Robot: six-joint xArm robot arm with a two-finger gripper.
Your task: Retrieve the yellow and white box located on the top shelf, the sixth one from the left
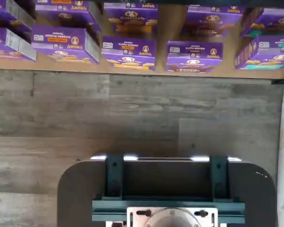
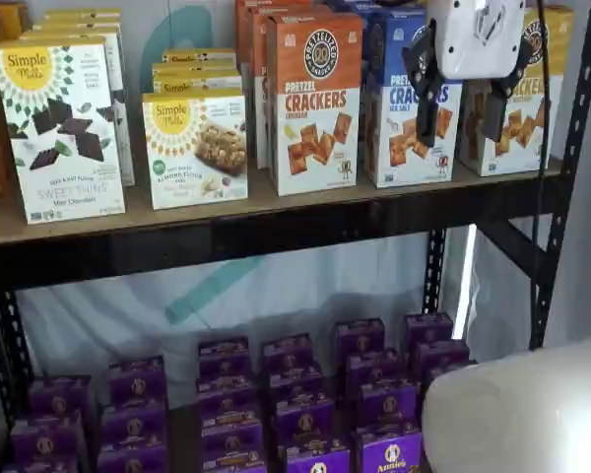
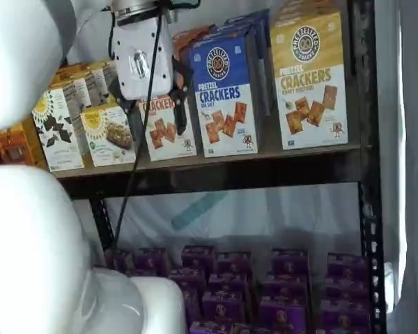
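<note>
While my gripper (image 2: 463, 116) hangs wide open and empty before the top shelf (image 2: 276, 222), the yellow and white box (image 3: 311, 80) stands at its right end, a gap away from the blue-topped carton (image 3: 226, 94), which my finger could knock.

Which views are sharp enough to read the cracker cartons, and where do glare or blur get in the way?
In both shelf views the carton print reads clearly; the hand covers part of the yellow and white box in one, and a blurred white arm fills the near side of the other. The wrist view is soft, with bright glints on the dark mount, and shows only purple boxes.
</note>
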